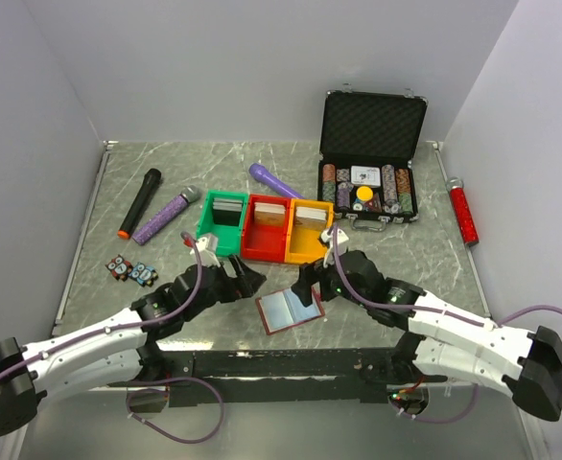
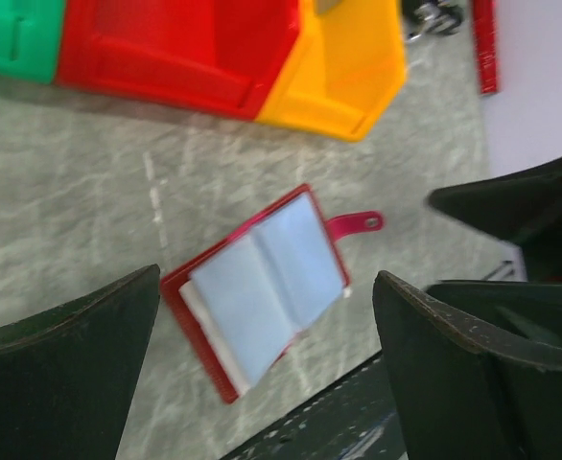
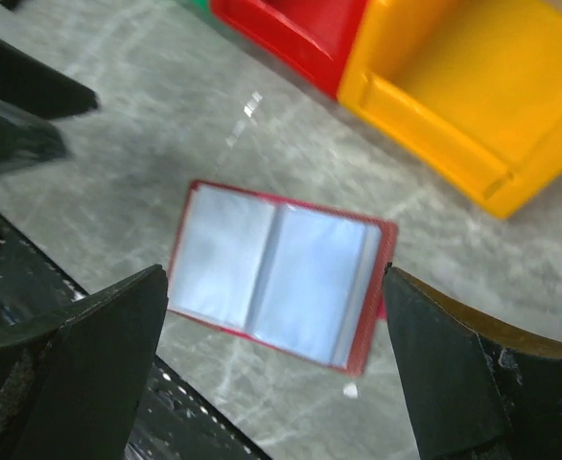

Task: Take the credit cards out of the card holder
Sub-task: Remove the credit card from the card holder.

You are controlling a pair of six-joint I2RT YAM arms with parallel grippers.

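Observation:
The card holder (image 1: pixel 289 310) lies open flat on the table near the front edge, dark red with pale blue sleeves (image 2: pixel 262 287) facing up and its snap tab (image 2: pixel 358 223) sticking out. No credit cards show in the open sleeves (image 3: pixel 276 273). My left gripper (image 1: pixel 247 281) hovers just left of it, open and empty. My right gripper (image 1: pixel 307 285) hovers over its right edge, also open and empty. In each wrist view the holder lies below the gap between the left gripper's (image 2: pixel 267 276) or the right gripper's (image 3: pixel 274 273) wide-apart fingers.
Green (image 1: pixel 204 233), red (image 1: pixel 252 249) and yellow (image 1: pixel 295 251) bins stand in a row just behind the holder, several flat cards upright in each. Further back are a black chip case (image 1: pixel 372 125), four microphones (image 1: pixel 140 203) and small toys (image 1: pixel 132 271).

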